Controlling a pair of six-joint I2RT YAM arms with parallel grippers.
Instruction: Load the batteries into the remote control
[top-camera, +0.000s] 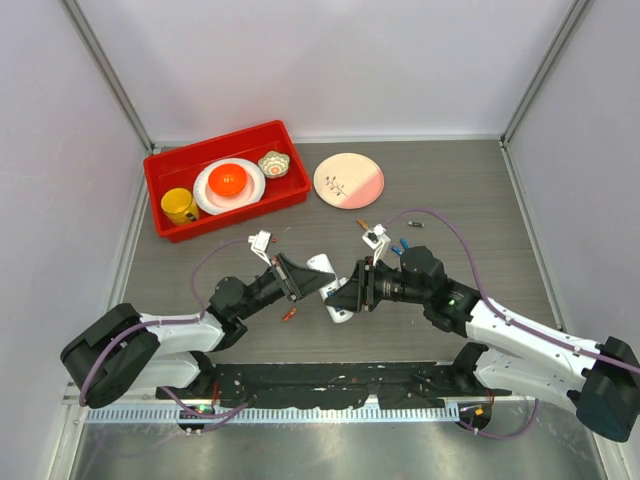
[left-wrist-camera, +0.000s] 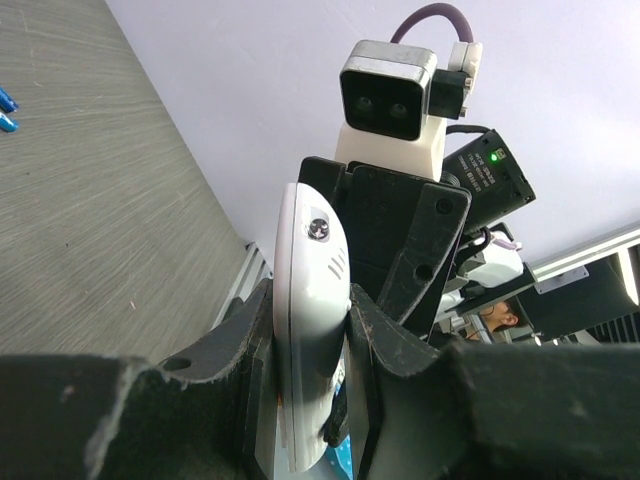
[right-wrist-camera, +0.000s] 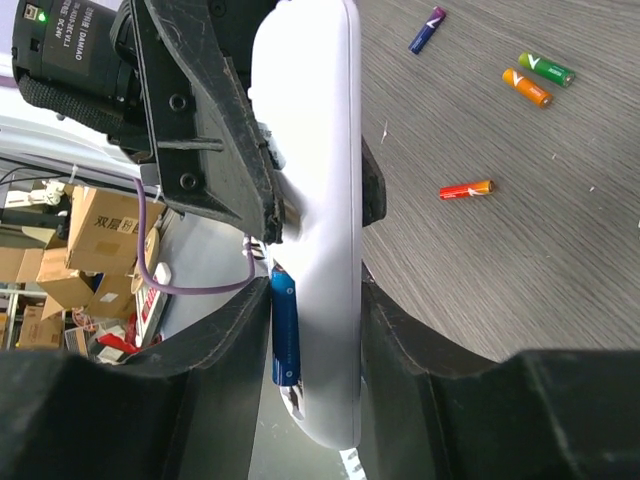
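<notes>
The white remote control (top-camera: 323, 266) is held above the table's middle between both grippers. My left gripper (top-camera: 310, 277) is shut on one end of it; the left wrist view shows its jaws (left-wrist-camera: 311, 300) clamping the remote's (left-wrist-camera: 312, 290) edges. My right gripper (top-camera: 347, 294) is opening around the other end (right-wrist-camera: 315, 300). A blue battery (right-wrist-camera: 285, 330) lies in the remote's (right-wrist-camera: 325, 150) open bay, pressed by one finger. Loose batteries lie on the table: a red-orange one (right-wrist-camera: 466, 189), an orange one (right-wrist-camera: 527, 87), a green one (right-wrist-camera: 547, 68) and a dark blue one (right-wrist-camera: 427, 30). A red one (top-camera: 288, 314) lies under the left arm.
A red bin (top-camera: 160, 170) at the back left holds a yellow mug (top-camera: 180, 206), a white plate with an orange bowl (top-camera: 229, 182) and a small patterned bowl (top-camera: 273, 163). A pink plate (top-camera: 348, 180) lies beside it. Walls close in the table on three sides.
</notes>
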